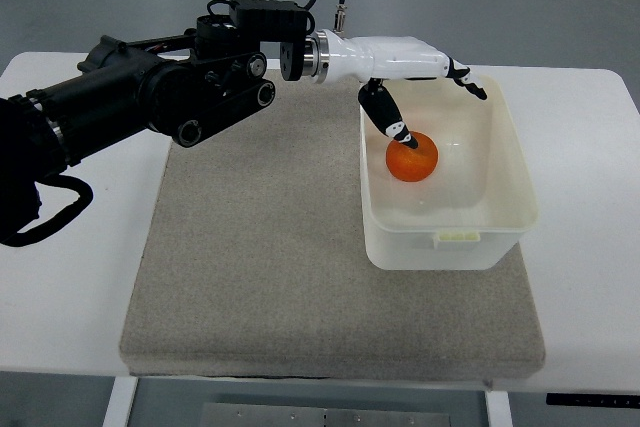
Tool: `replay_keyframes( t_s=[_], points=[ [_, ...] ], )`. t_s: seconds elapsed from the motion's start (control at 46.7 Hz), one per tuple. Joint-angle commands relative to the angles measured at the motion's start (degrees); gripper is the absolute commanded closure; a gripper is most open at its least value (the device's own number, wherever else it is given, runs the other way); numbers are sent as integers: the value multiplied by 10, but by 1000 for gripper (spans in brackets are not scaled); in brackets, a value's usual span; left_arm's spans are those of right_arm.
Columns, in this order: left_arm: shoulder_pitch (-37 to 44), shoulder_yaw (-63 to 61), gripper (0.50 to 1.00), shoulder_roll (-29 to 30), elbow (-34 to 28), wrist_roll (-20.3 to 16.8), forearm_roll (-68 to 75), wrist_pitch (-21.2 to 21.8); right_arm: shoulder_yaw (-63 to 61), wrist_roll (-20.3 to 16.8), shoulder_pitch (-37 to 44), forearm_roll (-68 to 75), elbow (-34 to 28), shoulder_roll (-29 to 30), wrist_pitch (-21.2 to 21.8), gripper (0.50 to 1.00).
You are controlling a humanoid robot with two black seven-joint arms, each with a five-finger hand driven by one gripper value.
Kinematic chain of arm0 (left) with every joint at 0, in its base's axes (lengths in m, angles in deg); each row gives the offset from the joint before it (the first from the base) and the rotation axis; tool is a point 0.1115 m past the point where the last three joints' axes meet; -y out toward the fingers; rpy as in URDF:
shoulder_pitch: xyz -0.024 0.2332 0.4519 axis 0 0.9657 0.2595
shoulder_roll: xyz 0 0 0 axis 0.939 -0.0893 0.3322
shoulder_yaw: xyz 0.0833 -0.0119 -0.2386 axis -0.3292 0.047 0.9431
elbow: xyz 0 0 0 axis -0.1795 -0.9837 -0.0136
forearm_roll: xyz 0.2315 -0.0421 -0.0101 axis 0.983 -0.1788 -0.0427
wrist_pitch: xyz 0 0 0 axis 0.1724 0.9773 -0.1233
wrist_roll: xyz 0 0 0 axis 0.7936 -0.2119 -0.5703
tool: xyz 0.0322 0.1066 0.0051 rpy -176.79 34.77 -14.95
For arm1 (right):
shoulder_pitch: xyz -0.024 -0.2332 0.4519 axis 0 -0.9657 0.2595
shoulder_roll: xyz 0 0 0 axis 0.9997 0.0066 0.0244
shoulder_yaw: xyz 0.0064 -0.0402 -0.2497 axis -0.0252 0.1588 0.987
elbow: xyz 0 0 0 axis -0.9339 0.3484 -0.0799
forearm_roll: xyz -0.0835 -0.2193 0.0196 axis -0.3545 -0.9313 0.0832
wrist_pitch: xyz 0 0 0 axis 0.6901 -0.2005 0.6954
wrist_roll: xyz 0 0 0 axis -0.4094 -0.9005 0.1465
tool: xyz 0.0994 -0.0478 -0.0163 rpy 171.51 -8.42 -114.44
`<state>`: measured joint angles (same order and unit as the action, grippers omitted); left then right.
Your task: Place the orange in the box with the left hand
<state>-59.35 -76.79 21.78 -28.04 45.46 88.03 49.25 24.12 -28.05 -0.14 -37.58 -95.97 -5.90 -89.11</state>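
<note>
The fingers (398, 129) of the left hand (410, 72) are spread and hold nothing; one dark fingertip points down, above the top of the orange (412, 158). The orange sits inside the white box (500, 237), toward its left side, directly below that fingertip. The hand hovers over the box's far left corner. The mat (260, 267) lies under the box.

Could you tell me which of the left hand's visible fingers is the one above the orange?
The lower finger, angled down into the box, has its tip above the orange; the other points out over the box's far rim, touching nothing.
</note>
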Motion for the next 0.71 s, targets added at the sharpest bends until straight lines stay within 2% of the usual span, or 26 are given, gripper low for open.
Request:
replay_keyframes(
  t_s=[0.0, 0.235, 0.428, 0.578, 0.621, 0.685],
  points=[
    [-4, -3, 626, 7, -13, -4, 7, 11, 0, 0, 0, 0, 0, 0, 0, 574],
    [-19, -12, 630, 38, -64, -12, 9, 15, 0, 0, 0, -1, 0, 0, 0, 574],
    [-9, -13, 626, 50, -139, -23, 9, 19, 0, 0, 0, 0, 0, 0, 0, 574],
    [2, -19, 619, 49, -224, -23, -3, 19, 0, 0, 0, 0, 0, 0, 0, 574],
    [3, -21, 604, 48, -250, -20, -4, 19, 0, 0, 0, -1, 0, 0, 0, 574],
    [5, -21, 553, 47, -288, -16, -7, 19, 0, 0, 0, -1, 0, 0, 0, 574]
  ],
)
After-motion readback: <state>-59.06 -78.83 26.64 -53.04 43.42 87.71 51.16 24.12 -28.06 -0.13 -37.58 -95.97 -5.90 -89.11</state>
